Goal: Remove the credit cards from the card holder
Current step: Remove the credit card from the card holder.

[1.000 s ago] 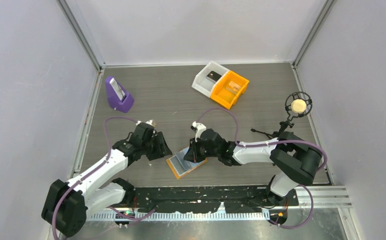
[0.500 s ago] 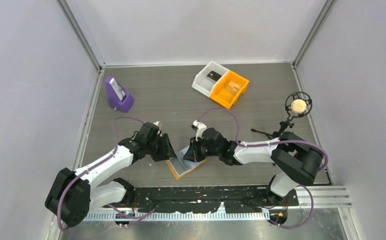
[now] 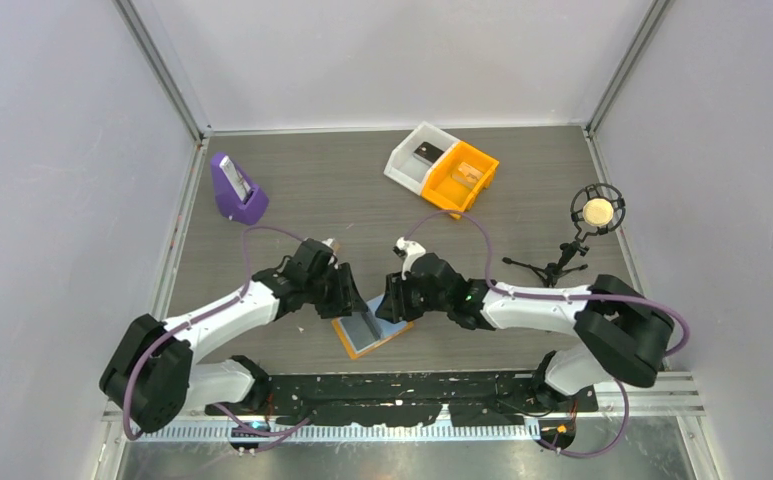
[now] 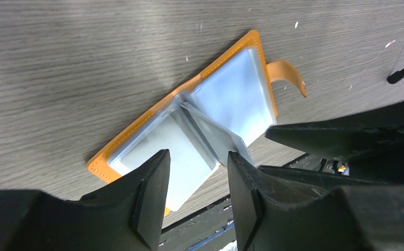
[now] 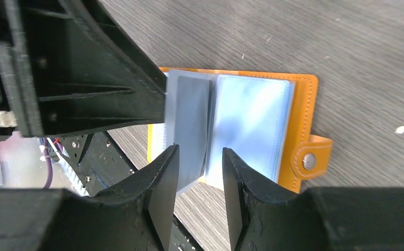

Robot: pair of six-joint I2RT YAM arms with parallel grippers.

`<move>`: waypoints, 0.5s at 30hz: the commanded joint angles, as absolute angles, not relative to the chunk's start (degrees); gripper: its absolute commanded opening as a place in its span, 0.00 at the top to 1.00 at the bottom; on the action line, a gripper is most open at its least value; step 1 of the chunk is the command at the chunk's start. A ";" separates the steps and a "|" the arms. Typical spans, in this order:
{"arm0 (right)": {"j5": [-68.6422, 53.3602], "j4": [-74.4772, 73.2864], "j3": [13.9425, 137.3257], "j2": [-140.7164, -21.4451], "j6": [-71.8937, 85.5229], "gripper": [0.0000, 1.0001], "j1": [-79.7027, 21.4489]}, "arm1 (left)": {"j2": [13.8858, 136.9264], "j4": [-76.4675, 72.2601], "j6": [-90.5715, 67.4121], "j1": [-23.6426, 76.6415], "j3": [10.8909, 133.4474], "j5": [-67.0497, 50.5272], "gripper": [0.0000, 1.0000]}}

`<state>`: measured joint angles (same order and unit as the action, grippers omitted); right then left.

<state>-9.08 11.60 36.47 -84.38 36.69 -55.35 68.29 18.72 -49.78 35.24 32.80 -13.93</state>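
Observation:
The card holder (image 3: pixel 370 332) lies open on the table near the front edge, orange outside with light blue clear sleeves inside. It also shows in the left wrist view (image 4: pixel 231 99) and the right wrist view (image 5: pixel 252 115), where its strap with a stud (image 5: pixel 309 161) sticks out. One sleeve leaf (image 5: pixel 189 120) stands up from the middle fold. My left gripper (image 3: pixel 355 298) (image 4: pixel 197 191) is open, just left of and above the holder. My right gripper (image 3: pixel 389 303) (image 5: pixel 199 180) is open, its fingers either side of the raised leaf.
A purple stand (image 3: pixel 237 190) holding a flat device sits at the back left. A white bin (image 3: pixel 417 155) and an orange bin (image 3: pixel 462 178) stand at the back middle. A microphone on a small tripod (image 3: pixel 592 215) stands at the right. A black rail (image 3: pixel 412 405) runs along the front edge.
My left gripper has moved right, up to the left side of the card holder. My right gripper has stayed at the holder, shifting only slightly.

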 commanded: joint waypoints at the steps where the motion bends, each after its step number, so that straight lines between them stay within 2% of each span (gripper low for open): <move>1: -3.56 5.27 39.10 -77.90 33.92 0.57 -54.70 | 70.51 14.91 -50.11 35.80 35.89 -14.15 0.53; 7: -2.07 -1.71 41.44 -72.92 31.73 0.57 -54.58 | 72.13 14.11 -50.10 35.84 37.20 -13.85 0.53; 15: -5.96 -0.77 42.44 -75.29 31.82 0.62 -54.58 | 68.05 14.17 -51.96 35.85 34.81 -11.04 0.53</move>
